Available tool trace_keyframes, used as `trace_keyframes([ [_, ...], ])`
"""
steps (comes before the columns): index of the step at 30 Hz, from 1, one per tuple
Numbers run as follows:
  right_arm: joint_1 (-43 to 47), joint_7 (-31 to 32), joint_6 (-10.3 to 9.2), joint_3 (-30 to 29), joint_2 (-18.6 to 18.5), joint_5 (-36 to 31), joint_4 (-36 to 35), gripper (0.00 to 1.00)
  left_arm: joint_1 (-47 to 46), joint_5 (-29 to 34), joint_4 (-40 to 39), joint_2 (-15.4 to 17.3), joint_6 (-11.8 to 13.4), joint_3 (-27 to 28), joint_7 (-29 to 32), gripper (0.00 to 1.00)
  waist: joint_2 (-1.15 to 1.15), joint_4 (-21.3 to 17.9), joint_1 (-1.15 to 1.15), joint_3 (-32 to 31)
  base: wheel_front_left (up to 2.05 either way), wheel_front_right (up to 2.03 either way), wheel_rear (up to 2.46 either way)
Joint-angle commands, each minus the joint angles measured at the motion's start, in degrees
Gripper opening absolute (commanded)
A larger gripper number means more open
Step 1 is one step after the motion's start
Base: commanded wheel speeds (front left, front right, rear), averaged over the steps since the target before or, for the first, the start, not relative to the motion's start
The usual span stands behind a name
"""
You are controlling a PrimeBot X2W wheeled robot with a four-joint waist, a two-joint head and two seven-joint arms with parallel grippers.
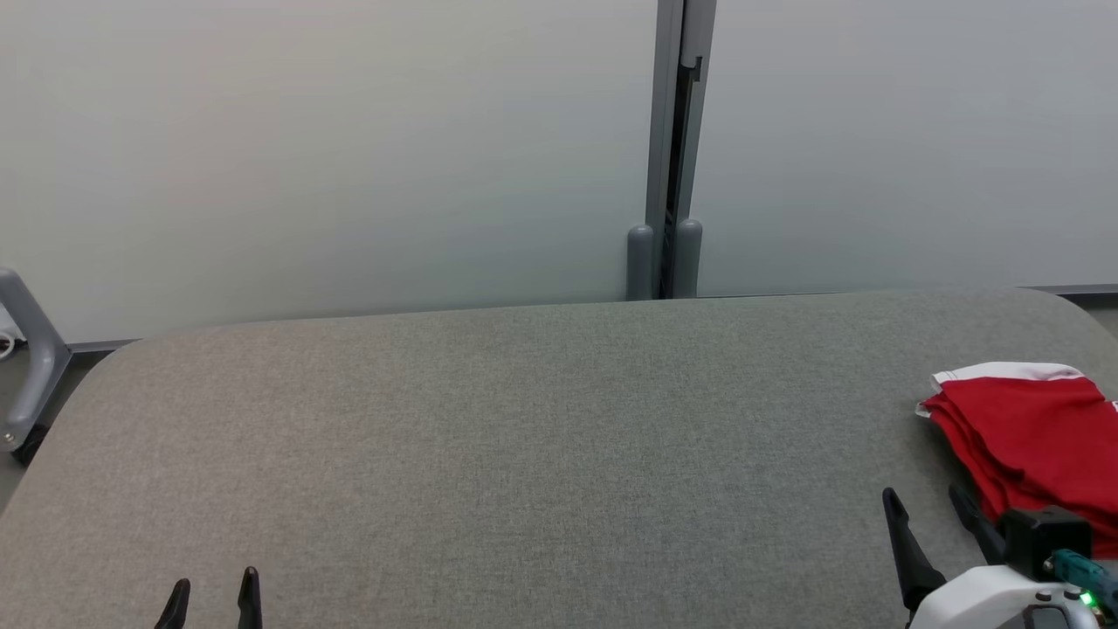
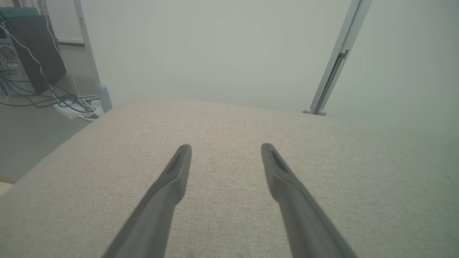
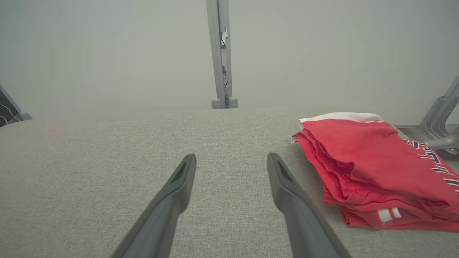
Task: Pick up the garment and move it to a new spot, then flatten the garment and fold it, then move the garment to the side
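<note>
The red garment (image 1: 1026,428) is lying folded at the right edge of the tabletop (image 1: 524,437), just beside the right end effector (image 1: 923,500). That one and the left end effector (image 1: 216,584) are both being held spread and empty. The move-to-side step is being judged all but done, and the next move is calling for a retreat clear of the fold.

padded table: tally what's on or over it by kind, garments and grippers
red garment, folded: 1
grippers, both open: 2 (left gripper, right gripper)
total: 3
</note>
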Motion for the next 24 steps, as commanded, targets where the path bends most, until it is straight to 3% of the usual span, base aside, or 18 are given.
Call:
trace_keyframes([
  [1, 0.8, 0.3, 0.01, -0.3, 0.0, -0.3, -0.6, 1.0, 0.4, 0.1, -0.6, 0.5, 0.3, 0.3, 0.1, 1.0, 0.0, 0.0, 0.0, 0.1, 0.0, 0.0, 0.0],
  [23, 0.4, 0.5, 0.01, 0.2, 0.4, -1.0, -3.3, 1.0, 0.4, -1.7, -2.5, -0.1, 1.0, 0.3, -0.9, 1.0, 0.0, -0.2, 0.0, 1.2, 0.0, 0.0, 0.0],
  [24, 0.5, 0.4, 0.0, 0.3, 0.5, -0.9, -3.1, 0.0, 0.8, -1.3, -2.5, -0.3, 1.0, 0.3, -0.6, 0.0, 0.0, -0.2, 0.0, 1.2, 0.0, 0.0, 0.0],
])
